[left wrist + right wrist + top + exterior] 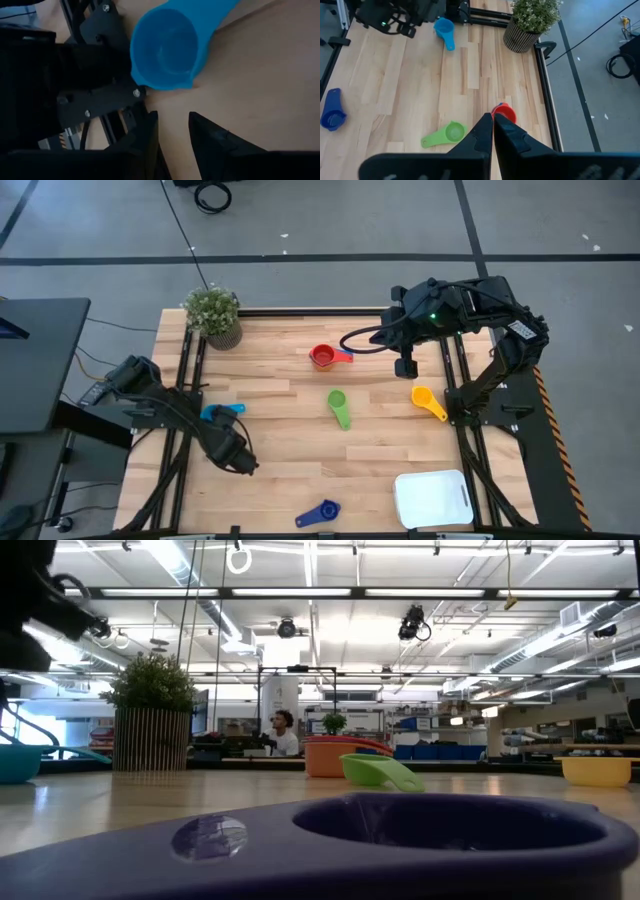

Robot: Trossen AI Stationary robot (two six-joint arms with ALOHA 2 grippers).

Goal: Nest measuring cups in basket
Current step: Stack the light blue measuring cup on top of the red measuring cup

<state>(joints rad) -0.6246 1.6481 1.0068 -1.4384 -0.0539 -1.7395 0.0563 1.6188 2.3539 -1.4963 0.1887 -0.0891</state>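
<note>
The light blue measuring cup [167,47] stands upright on the table's left side [222,412]. My left gripper [172,132] hovers open just on its near side [232,448], with nothing between its fingers. My right gripper [492,131] hangs shut and empty, raised over the table's far right [405,365]. A red cup [322,357] stands at the far middle; in the low view an orange wall [325,760] shows under it. The green cup [338,405], the yellow cup [426,399] and the dark blue cup [320,513] stand apart on the wood. The white basket [432,498] sits at the near right corner.
A potted plant [213,315] stands at the far left corner. Black frame rails [190,380] run along the table's left and right sides, and one lies close beside the light blue cup. Bare wood lies between the cups and the basket.
</note>
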